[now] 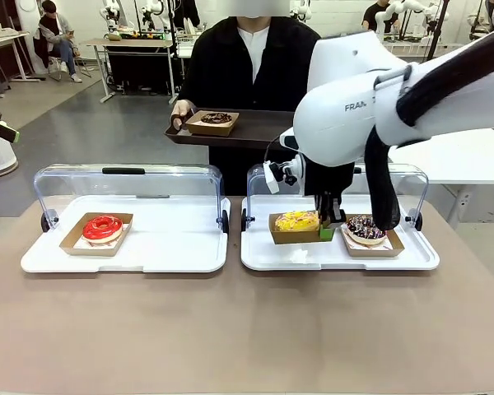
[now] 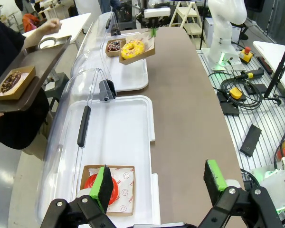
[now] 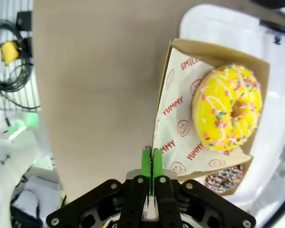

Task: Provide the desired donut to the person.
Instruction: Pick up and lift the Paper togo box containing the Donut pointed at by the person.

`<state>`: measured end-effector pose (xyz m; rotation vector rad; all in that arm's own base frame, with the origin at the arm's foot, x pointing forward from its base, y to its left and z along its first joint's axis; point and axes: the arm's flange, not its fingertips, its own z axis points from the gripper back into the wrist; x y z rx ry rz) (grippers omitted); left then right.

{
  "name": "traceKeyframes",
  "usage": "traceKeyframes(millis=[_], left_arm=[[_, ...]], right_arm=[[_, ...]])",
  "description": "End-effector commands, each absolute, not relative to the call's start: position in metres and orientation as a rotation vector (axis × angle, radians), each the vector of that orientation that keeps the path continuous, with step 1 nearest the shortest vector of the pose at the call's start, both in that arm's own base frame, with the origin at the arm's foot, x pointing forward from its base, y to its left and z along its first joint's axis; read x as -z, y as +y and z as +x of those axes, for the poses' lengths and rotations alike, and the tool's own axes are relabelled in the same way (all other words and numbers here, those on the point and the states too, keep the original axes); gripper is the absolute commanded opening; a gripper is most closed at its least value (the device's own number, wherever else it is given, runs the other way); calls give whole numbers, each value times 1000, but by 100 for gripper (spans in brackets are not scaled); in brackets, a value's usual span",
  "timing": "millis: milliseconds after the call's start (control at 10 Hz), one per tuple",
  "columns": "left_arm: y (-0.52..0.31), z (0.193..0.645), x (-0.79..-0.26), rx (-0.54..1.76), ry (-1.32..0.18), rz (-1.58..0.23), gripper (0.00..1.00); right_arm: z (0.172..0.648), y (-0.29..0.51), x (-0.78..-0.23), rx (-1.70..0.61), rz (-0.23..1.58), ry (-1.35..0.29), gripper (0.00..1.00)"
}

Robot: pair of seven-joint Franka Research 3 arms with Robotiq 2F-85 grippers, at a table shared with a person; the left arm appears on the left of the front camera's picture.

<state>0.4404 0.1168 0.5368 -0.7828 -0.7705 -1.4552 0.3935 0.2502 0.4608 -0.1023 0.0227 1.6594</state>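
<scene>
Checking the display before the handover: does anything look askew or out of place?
The cardboard tray with the yellow sprinkled donut hangs tilted above the right white tray, pinched at its edge by the right gripper. That fits a pick-up; nothing looks spilled or damaged.
</scene>
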Motion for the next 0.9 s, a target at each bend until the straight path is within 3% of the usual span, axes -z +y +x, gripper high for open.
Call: traceKeyframes(millis=[0,500,800], left_arm=[[116,438,-538,1455,-779,-781,100],[116,438,-538,1455,-779,-781,100],[116,438,-538,1455,-779,-781,100]], right_arm=[[372,245,-486,-1704,-64,-10,0],[384,244,-605,-1606,-43,-37,0],[407,254,-641,-1585,-57,4,0]])
